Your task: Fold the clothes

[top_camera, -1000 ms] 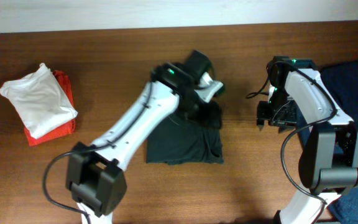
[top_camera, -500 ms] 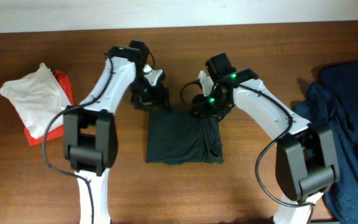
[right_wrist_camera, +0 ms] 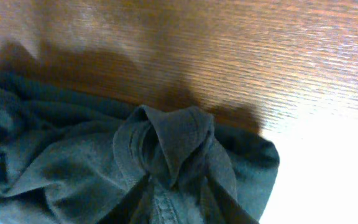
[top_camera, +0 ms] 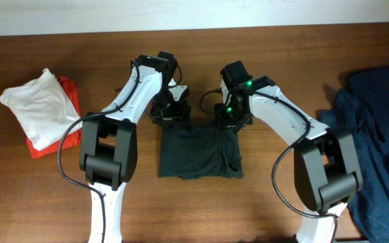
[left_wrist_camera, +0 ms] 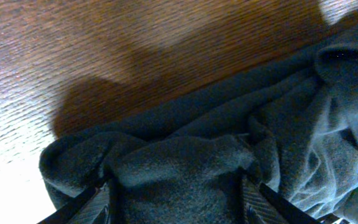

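A dark grey-green garment [top_camera: 198, 154] lies partly folded, roughly square, on the wooden table's middle. My left gripper [top_camera: 172, 116] is at its far left corner. In the left wrist view its fingers stand wide apart with a bunched fold of the garment [left_wrist_camera: 179, 168] between them [left_wrist_camera: 176, 202]. My right gripper [top_camera: 229, 119] is at the far right corner. In the right wrist view its fingers [right_wrist_camera: 176, 199] are close together, pinching a raised fold of the garment [right_wrist_camera: 166, 140].
A white cloth [top_camera: 40, 106] lies on a red one [top_camera: 70, 94] at the table's left. A pile of dark blue clothes [top_camera: 377, 128] covers the right end. Bare wood [top_camera: 201, 209] lies in front of the garment.
The left arm swung from the garment's far right to its far left corner. The right arm came in from the right to the far right corner and took hold of the cloth.
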Action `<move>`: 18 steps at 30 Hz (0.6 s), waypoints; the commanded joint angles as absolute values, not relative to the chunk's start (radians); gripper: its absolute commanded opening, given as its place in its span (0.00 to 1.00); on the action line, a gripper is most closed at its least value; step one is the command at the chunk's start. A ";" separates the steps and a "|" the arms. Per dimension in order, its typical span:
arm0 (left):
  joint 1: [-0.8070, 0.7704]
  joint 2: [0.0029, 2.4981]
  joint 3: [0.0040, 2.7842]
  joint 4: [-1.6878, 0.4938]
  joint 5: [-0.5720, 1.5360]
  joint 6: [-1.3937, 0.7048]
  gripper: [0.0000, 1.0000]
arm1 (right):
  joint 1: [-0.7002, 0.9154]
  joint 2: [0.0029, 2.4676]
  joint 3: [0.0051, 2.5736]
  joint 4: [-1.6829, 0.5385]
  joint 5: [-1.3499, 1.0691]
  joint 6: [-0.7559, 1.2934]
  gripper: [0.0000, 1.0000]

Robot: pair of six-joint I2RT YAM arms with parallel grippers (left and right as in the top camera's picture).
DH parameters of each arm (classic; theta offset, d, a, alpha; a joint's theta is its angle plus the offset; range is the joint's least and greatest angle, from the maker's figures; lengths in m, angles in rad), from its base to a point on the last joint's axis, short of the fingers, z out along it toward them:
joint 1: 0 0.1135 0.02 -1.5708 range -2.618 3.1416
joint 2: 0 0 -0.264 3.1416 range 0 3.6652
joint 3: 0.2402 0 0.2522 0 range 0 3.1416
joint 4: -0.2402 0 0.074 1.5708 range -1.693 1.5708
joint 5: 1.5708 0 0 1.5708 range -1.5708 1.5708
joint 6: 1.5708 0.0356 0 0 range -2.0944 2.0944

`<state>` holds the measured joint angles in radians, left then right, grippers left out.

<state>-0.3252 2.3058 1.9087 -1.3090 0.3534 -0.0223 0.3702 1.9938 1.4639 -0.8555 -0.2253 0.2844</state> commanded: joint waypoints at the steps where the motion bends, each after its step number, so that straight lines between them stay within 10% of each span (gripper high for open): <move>1: -0.326 2.325 1.911 -1.312 0.340 -0.007 0.63 | 0.361 2.008 1.470 -0.859 -0.210 0.295 0.04; 18: -0.350 2.326 1.749 -1.256 0.299 -0.030 0.58 | 0.196 2.007 1.462 -1.228 0.109 0.425 0.20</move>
